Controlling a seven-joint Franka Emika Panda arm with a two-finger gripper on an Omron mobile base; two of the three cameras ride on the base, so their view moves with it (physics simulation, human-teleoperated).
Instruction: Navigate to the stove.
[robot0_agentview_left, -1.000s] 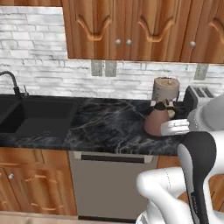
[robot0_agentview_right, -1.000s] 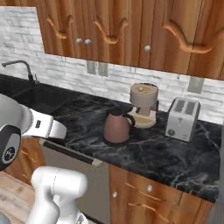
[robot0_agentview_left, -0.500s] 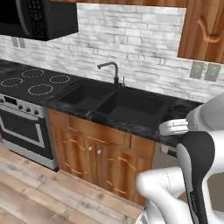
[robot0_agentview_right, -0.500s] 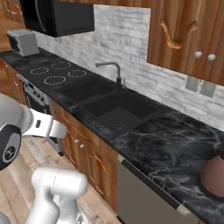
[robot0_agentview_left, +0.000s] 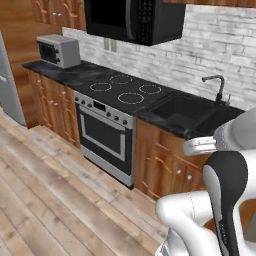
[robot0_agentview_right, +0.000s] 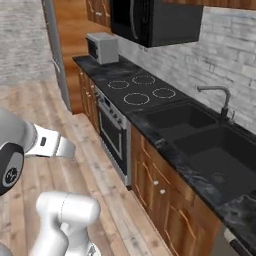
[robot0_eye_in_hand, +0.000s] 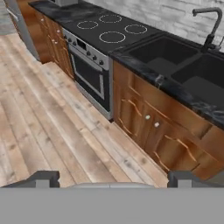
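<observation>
- The stove (robot0_agentview_left: 117, 102) stands along the counter, between the sink (robot0_agentview_left: 187, 112) and the small grey microwave (robot0_agentview_left: 58, 50).
- Step in hand: driving to it; I judge the base is not yet in front.
- The gripper (robot0_eye_in_hand: 113, 178) has wide fingers, holding nothing.

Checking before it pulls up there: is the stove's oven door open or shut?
Shut: the oven door sits flush with the stove front.

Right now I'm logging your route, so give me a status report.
Jaws apart, holding nothing. Stove ahead along the counter, between the small microwave and the sink. Bare wood floor leads up to it, nothing in the way.
</observation>
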